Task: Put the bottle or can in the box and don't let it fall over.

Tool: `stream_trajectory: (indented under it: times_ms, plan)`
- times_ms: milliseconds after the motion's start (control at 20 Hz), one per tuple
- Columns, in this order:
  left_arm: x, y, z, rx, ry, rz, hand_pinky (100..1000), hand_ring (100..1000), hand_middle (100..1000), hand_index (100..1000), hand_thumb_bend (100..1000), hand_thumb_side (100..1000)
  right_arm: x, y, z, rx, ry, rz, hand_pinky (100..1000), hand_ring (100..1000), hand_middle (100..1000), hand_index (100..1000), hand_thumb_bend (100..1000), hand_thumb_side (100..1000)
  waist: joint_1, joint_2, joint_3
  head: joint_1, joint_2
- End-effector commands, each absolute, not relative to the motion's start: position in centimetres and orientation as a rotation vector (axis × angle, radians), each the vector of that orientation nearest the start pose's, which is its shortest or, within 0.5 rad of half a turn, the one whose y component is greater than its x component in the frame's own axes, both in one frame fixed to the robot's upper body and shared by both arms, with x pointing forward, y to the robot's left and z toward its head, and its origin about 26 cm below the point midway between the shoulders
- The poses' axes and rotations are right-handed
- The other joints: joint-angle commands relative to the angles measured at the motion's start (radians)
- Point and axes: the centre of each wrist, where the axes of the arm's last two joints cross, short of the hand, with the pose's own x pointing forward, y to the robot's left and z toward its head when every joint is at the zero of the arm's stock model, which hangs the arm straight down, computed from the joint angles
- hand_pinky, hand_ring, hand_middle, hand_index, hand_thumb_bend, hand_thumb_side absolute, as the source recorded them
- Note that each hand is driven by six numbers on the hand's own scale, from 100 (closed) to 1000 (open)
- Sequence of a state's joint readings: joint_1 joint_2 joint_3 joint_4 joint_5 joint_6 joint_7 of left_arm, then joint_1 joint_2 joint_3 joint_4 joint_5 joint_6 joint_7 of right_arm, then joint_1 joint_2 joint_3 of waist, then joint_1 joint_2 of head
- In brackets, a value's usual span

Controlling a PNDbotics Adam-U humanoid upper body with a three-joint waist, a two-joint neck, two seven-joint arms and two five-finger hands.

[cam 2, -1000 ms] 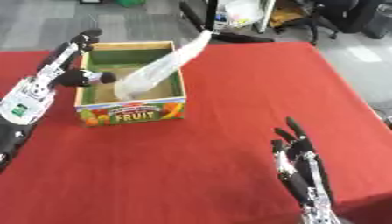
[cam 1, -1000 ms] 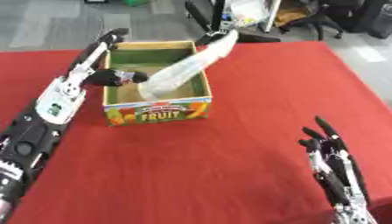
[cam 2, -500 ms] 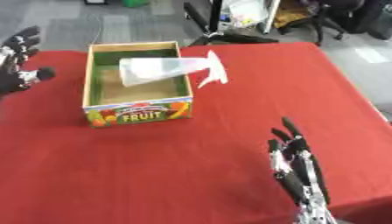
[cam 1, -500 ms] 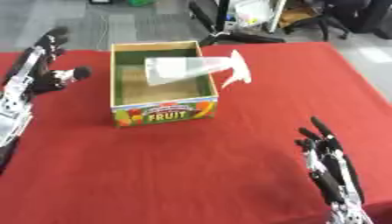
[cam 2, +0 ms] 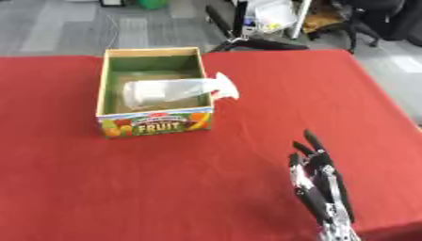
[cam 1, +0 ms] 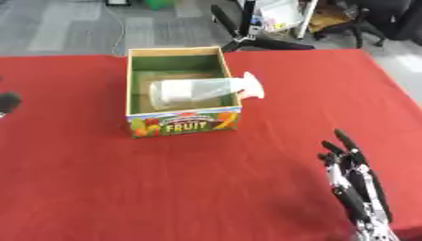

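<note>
A clear spray bottle [cam 1: 198,90] with a white spray head [cam 1: 252,86] lies on its side in the cardboard fruit box [cam 1: 183,122]. Its base points left and its head hangs over the box's right wall. The box stands on the red table, left of the middle and toward the far edge. No hand touches the bottle or the box. Only a dark bit of my left hand [cam 1: 6,101] shows at the left edge of the left eye view, well apart from the box. My right hand [cam 1: 356,188] rests open at the lower right, fingers up.
The red table [cam 1: 165,188] stretches wide in front of the box and to its right. Beyond the far edge lie grey floor, a black chair base [cam 1: 247,37] and a white bag [cam 1: 276,12].
My left arm has drawn back from the box to the left edge. The bottle, released, has tipped from a steep lean to lying on its side across the box.
</note>
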State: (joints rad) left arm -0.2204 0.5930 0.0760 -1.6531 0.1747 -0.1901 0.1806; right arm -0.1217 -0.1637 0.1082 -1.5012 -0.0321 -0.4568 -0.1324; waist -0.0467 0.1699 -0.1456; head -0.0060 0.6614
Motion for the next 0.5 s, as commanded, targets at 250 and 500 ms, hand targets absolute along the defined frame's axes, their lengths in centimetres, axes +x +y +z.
stream_trajectory:
  times_ms: [250,500]
  plan:
    - [28.9,36.0,13.2,0.535,-2.12,-0.04,914,1000,1000,904,910,614,30.5,-25.6,0.9,-0.082,-2.085,0.103,799,898,1000,953,100,470,0.008,-0.022,0.021,-0.008,-0.001]
    - [28.1,34.7,10.4,0.544,-2.052,0.049,908,1000,1000,900,888,620,30.3,-25.8,0.7,-0.093,-2.079,0.098,798,898,1000,953,100,470,0.01,-0.028,0.034,-0.012,0.012]
